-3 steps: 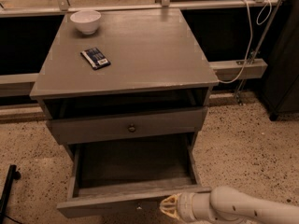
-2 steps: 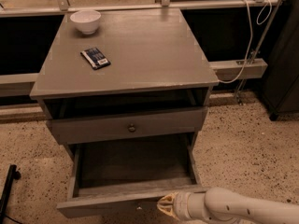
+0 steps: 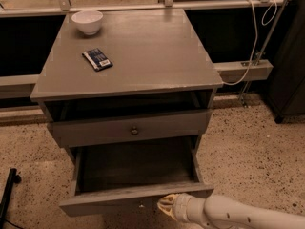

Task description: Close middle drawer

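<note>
The middle drawer (image 3: 119, 200) is a grey wooden box with a low flat front panel. It is pulled far out of the grey cabinet (image 3: 128, 56), and its inside is bare. My gripper (image 3: 167, 205), on a white arm coming in from the lower right, is at the drawer's front panel just right of centre, touching or nearly touching it. The panel's small knob is barely visible beside the gripper tip.
Above it, a drawer with a taller front and a round knob (image 3: 134, 130) is shut. A white bowl (image 3: 87, 21) and a dark flat packet (image 3: 97, 59) lie on the cabinet top. A white cable (image 3: 248, 56) hangs at the right. A black bar (image 3: 7, 194) stands at the lower left on the speckled floor.
My gripper has moved a little left against the middle drawer's front panel. The drawer front looks to have gone in very slightly, if at all.
</note>
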You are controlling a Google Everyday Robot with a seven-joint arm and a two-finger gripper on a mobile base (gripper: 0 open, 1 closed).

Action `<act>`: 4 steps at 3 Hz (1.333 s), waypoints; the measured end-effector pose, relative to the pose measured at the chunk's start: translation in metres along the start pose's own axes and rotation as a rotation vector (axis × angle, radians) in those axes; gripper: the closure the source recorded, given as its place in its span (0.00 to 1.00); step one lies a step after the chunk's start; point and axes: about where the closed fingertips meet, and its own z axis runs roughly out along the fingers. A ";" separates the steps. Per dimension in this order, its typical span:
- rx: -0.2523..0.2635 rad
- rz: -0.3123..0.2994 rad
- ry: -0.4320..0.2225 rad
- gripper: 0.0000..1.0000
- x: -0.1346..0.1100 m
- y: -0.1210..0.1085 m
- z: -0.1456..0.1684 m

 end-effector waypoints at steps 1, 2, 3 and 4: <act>0.065 0.001 -0.047 1.00 -0.005 -0.023 -0.002; 0.128 -0.018 -0.112 1.00 -0.012 -0.056 -0.008; 0.144 -0.051 -0.147 1.00 -0.021 -0.086 -0.006; 0.117 -0.078 -0.174 1.00 -0.029 -0.113 0.008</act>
